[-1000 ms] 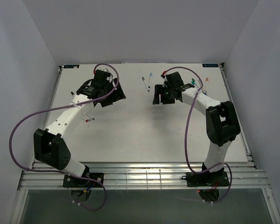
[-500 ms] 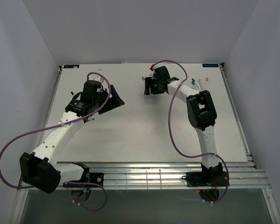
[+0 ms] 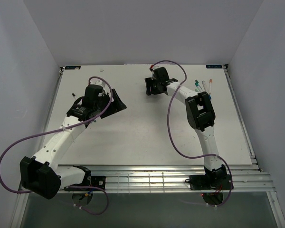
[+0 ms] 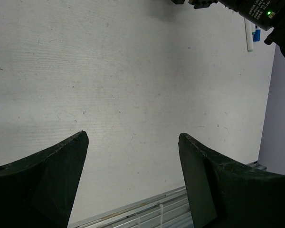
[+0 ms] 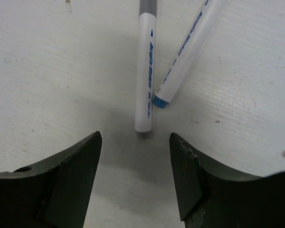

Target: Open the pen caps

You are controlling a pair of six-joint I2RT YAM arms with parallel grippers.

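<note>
Jaws of the right gripper stand apart and empty, just short of the plain end of a white pen, its grey cap on at the far end. A blue-ended pen lies just beside that pen. Likely step: reaching for the barrel; next, lower and close squarely. The left gripper, spread and empty, hangs well left of that pen. Beneath lies the white table; pale walls surround it.
</note>
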